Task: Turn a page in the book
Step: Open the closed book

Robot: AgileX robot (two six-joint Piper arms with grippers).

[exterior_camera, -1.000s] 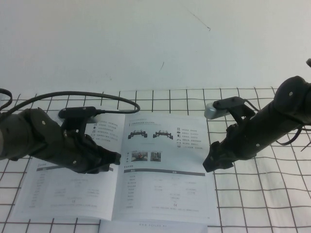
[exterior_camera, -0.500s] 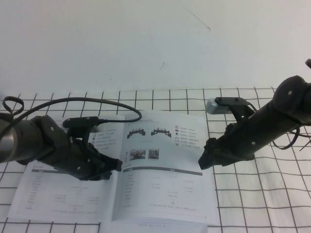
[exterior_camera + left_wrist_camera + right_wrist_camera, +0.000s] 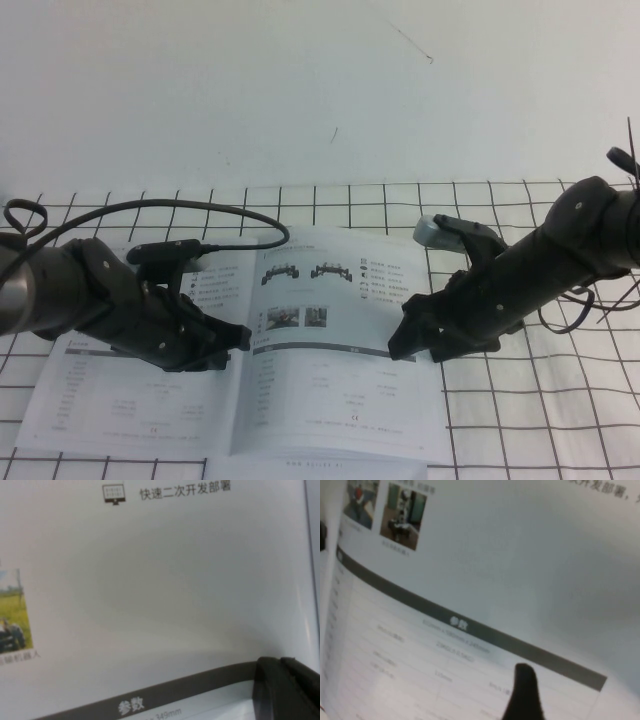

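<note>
Left gripper (image 3: 238,338) and right gripper (image 3: 405,343) over the book (image 3: 330,400) — contact unclear.

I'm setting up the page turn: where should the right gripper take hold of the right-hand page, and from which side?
Probably at the page's free outer edge, coming from the right, since the spine fixes its inner edge. The right gripper is over that edge; the left gripper is over the book's left page near the spine.
</note>
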